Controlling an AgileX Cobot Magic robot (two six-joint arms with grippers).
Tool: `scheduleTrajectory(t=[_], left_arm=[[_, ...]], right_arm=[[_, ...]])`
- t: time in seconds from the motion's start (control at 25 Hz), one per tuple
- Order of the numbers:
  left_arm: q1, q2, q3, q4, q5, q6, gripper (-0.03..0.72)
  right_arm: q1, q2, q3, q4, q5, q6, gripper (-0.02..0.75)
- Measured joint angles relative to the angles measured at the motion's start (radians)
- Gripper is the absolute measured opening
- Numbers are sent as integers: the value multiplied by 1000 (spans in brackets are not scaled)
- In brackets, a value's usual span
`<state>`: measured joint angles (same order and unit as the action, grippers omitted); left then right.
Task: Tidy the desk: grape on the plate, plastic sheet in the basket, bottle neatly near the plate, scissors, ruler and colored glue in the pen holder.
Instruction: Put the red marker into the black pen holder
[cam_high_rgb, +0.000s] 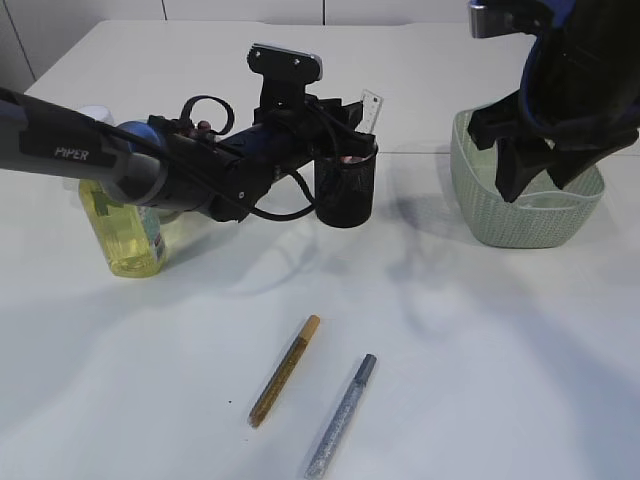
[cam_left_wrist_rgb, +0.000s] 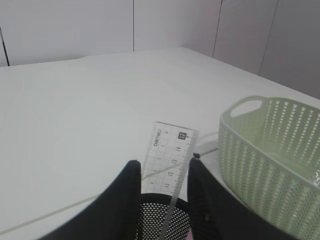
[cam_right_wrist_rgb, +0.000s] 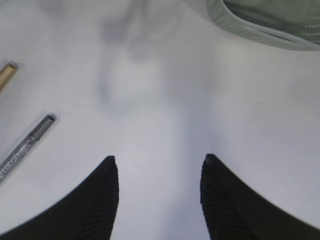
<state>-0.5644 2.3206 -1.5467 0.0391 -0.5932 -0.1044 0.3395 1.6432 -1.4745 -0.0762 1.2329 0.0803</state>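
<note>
The clear ruler (cam_left_wrist_rgb: 169, 152) stands upright in the black mesh pen holder (cam_high_rgb: 346, 190), its top (cam_high_rgb: 371, 108) sticking out. My left gripper (cam_left_wrist_rgb: 162, 167) hovers over the holder, open, with the ruler loose between its fingers and a gap on the left side. Something pink (cam_high_rgb: 350, 158) also sits in the holder. Two colored glue pens lie near the front: gold (cam_high_rgb: 285, 370) and silver (cam_high_rgb: 342, 415). The yellow bottle (cam_high_rgb: 120, 225) stands at the left behind my left arm. My right gripper (cam_right_wrist_rgb: 159, 159) hangs open and empty above bare table in front of the green basket (cam_high_rgb: 480, 215). Grape and plate are partly hidden behind my left arm.
Something shiny and clear (cam_left_wrist_rgb: 316, 175) lies inside the basket. My left arm (cam_high_rgb: 150, 170) stretches low across the table from the left edge to the holder. Bare white tabletop (cam_high_rgb: 480, 340) lies between the glue pens and the basket.
</note>
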Motion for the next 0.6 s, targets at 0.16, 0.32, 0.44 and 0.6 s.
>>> scheduleTrajectory(t=[0.16,0.32,0.44,0.6], left_arm=[[0,-2,0,0,2,0,240],[0,-39,0,1,30,0,240],[0,-84,0,1,87,0,240],[0,-167,0,1,261,0,240]], right_arm=[[0,0,0,0,0,0,417],[0,0,0,0,0,0,417],[0,0,0,2,0,0,417],[0,0,-2,2,0,0,417]])
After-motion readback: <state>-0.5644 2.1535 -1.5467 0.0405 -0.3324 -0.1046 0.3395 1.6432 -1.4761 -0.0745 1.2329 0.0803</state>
